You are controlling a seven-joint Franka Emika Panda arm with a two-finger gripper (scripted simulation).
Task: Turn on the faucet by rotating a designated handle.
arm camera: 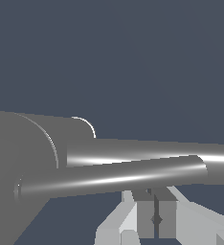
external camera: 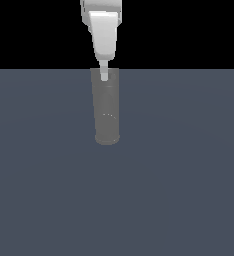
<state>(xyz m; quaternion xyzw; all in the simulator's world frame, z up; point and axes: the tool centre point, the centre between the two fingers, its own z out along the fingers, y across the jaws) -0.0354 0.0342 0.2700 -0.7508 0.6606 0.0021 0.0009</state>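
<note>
My exterior view looks down from afar at the faucet (external camera: pixel 107 107); my wrist view sits close beside it (arm camera: pixel 23 158)

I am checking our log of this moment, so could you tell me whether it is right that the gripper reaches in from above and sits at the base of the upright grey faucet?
Not quite. The gripper sits at the top of the upright grey faucet, not at its base, as the exterior view shows. It does reach in from above.

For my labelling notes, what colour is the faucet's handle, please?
Grey, with a bright sheen along the handle; clearest in the wrist view.
</note>
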